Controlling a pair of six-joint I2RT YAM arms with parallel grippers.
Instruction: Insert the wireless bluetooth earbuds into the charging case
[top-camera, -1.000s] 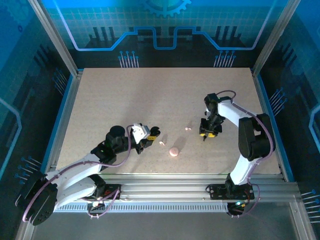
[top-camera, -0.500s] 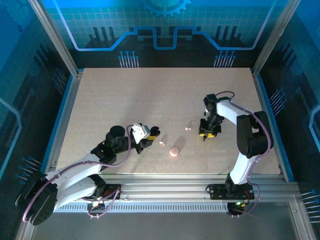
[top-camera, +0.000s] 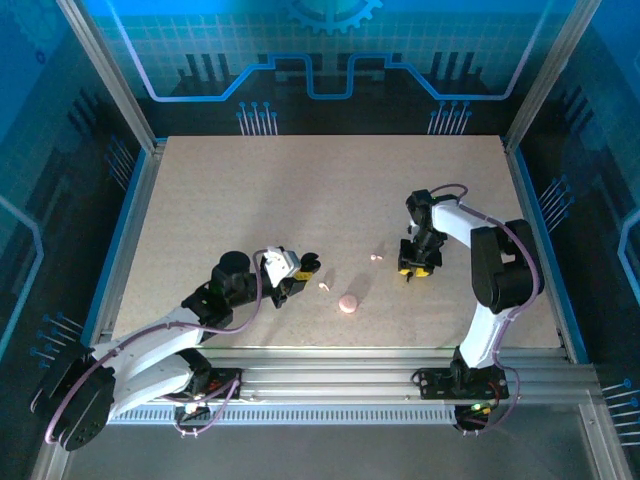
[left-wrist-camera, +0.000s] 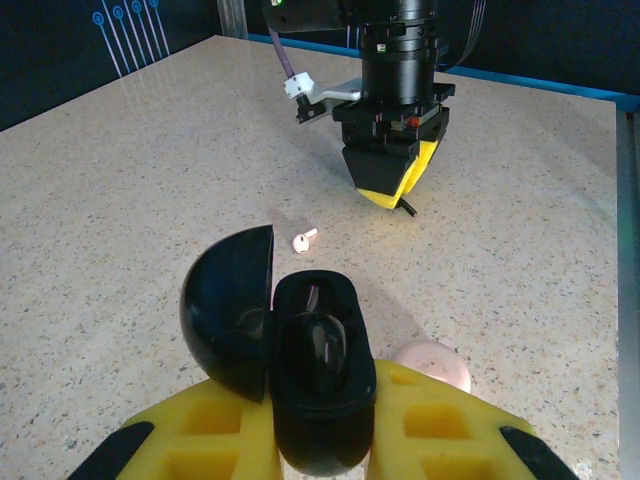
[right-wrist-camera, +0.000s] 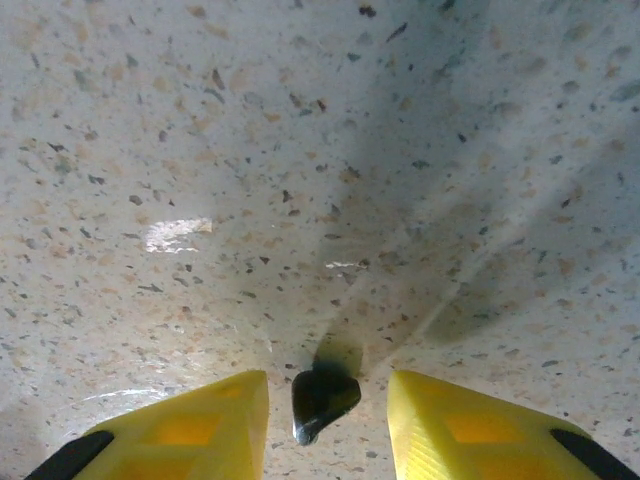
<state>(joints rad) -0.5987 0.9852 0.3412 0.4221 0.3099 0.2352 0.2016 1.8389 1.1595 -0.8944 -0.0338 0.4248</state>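
Observation:
My left gripper (left-wrist-camera: 320, 445) is shut on the black charging case (left-wrist-camera: 322, 385), whose lid (left-wrist-camera: 228, 310) hangs open to the left; a glossy dark shape lies in its well. In the top view that gripper (top-camera: 298, 270) is left of centre. My right gripper (right-wrist-camera: 328, 412) stands open, pointing straight down, with a black earbud (right-wrist-camera: 322, 397) on the table between its yellow fingers (right-wrist-camera: 215, 415) and a gap on each side. In the top view it (top-camera: 412, 268) is right of centre. One pale earbud (left-wrist-camera: 304, 239) lies beyond the case, another (top-camera: 376, 256) nearer the right gripper.
A round pink case (top-camera: 347, 303) lies shut on the speckled table (top-camera: 300, 190), just right of my left gripper, and shows behind the right finger (left-wrist-camera: 432, 362). Blue metal rails (top-camera: 120, 240) frame the table's sides.
The right gripper's jaws are still open around the black earbud, and its arm has shifted a little. The left arm and the case have not moved.

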